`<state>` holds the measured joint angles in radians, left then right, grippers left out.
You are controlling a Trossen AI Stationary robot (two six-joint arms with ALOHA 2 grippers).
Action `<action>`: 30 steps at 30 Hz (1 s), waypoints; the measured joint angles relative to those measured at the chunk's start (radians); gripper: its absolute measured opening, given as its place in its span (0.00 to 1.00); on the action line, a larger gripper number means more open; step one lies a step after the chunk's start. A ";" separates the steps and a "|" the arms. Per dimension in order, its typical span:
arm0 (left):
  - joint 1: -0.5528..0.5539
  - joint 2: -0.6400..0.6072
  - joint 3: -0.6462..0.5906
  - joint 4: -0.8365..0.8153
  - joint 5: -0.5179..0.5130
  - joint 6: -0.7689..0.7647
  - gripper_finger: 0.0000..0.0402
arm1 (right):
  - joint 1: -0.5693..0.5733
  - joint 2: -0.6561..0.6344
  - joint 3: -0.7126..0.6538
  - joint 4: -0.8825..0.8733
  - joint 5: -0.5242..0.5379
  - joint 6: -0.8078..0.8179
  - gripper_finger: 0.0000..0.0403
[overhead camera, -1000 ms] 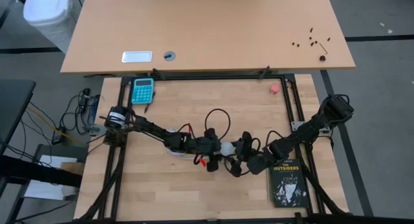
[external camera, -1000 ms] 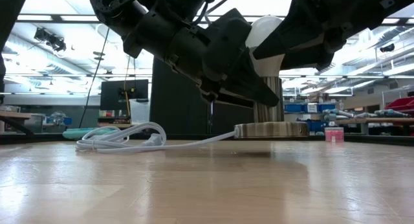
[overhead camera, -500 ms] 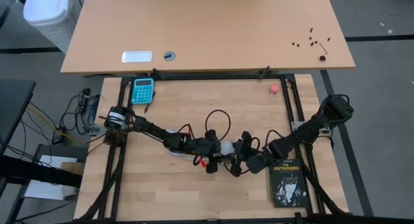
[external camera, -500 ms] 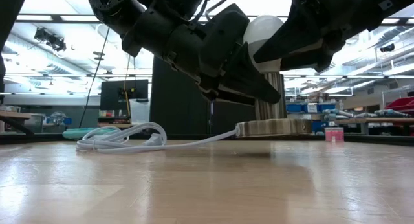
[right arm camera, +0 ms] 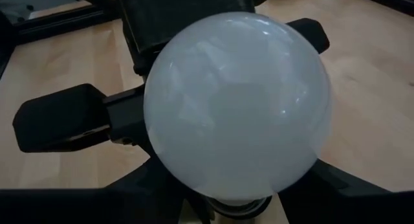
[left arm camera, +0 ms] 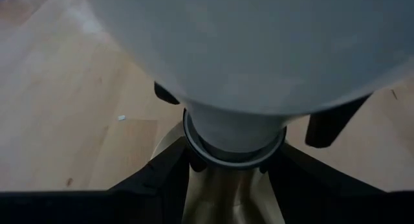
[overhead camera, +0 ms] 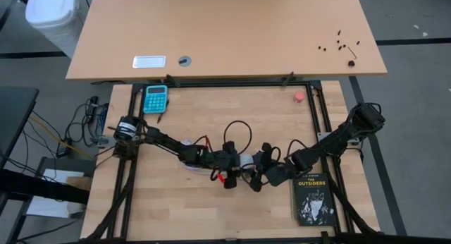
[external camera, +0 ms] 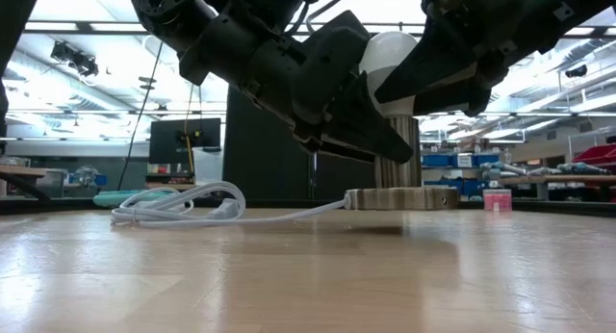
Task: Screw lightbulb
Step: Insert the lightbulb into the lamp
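1. A white frosted round glass lightbulb (right arm camera: 238,107) fills the middle of the view.
2. Behind it, the left arm's black gripper (right arm camera: 187,62) reaches in, its jaws spread to either side of the bulb.
3. Light wooden counter (right arm camera: 375,107) lies beneath.

A robotics lab or workshop is spreading out around me; fluorescent strips (external camera: 106,27) are glowing under an open industrial ceiling; a dark monitor (external camera: 185,134) is standing across the room; shelves of blue bins (external camera: 452,161) are lining the far wall; cables (overhead camera: 77,135) are trailing beside the framed wooden bench (overhead camera: 211,124).
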<state>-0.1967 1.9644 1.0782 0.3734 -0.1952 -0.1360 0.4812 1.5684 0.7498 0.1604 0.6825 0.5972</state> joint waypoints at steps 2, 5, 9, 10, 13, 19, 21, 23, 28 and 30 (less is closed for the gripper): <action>0.000 0.000 0.000 0.003 -0.021 -0.005 0.48 | 0.000 0.000 0.000 -0.002 0.008 0.010 0.54; 0.000 0.000 0.000 0.007 -0.052 -0.024 0.48 | 0.000 0.000 0.000 -0.003 0.037 0.034 0.54; 0.000 0.000 0.000 0.024 -0.085 -0.049 0.48 | 0.002 0.000 0.000 -0.003 0.074 0.066 0.54; 0.000 0.000 0.000 0.027 -0.094 -0.051 0.48 | 0.002 0.000 0.000 -0.004 0.080 0.074 0.54; -0.001 0.000 0.000 0.030 -0.127 -0.064 0.48 | 0.001 0.000 0.000 -0.004 0.098 0.092 0.54; -0.002 0.002 0.000 0.046 -0.186 -0.084 0.48 | 0.000 0.039 0.002 0.037 0.187 0.128 0.54; -0.003 0.003 0.000 0.044 -0.208 -0.085 0.48 | 0.000 0.074 0.009 0.053 0.208 0.138 0.54; -0.003 0.004 -0.002 0.041 -0.231 -0.086 0.48 | 0.000 0.114 0.034 0.051 0.257 0.143 0.54; -0.012 0.004 -0.002 0.052 -0.314 -0.084 0.48 | 0.015 0.183 0.098 0.043 0.406 0.141 0.54; -0.019 0.004 -0.003 0.054 -0.339 -0.081 0.48 | 0.016 0.199 0.112 0.042 0.430 0.147 0.54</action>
<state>-0.2157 1.9682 1.0752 0.4270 -0.5339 -0.2173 0.4968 1.7672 0.8615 0.2027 1.1128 0.7437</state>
